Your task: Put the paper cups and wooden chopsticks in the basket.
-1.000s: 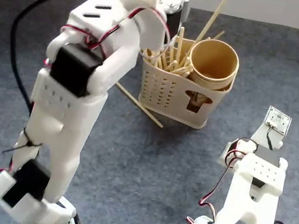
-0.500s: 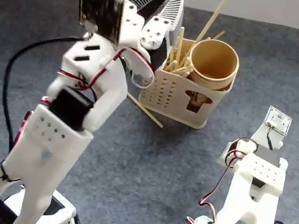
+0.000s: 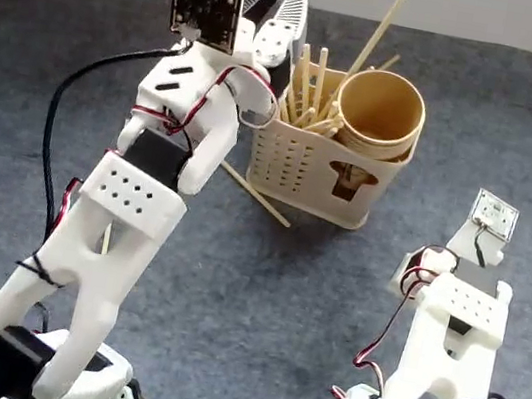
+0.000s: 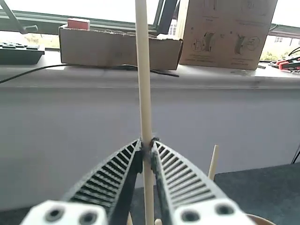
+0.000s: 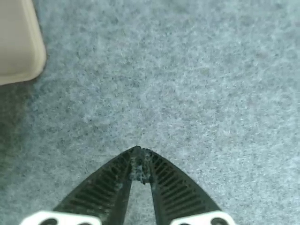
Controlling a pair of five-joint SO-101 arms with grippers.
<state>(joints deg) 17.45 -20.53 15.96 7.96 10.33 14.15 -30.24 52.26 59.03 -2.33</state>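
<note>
Paper cups (image 3: pixel 382 107) and bundled chopsticks (image 3: pixel 309 90) stand in the slotted basket (image 3: pixel 311 171) in the high view, with a loose chopstick (image 3: pixel 252 189) on the carpet (image 3: pixel 231 295) against its base. The left arm (image 3: pixel 144 201) is raised beside the basket and the right arm (image 3: pixel 453 330) is folded low.

Left wrist view: the left gripper (image 4: pixel 146 150) clamps an upright chopstick (image 4: pixel 143 70).

Right wrist view: the right gripper (image 5: pixel 139 164) is pinched together on nothing above the carpet, near the basket's corner.

No legible text, unreadable line diagrams printed on a cardboard box (image 4: pixel 228 28)
</note>
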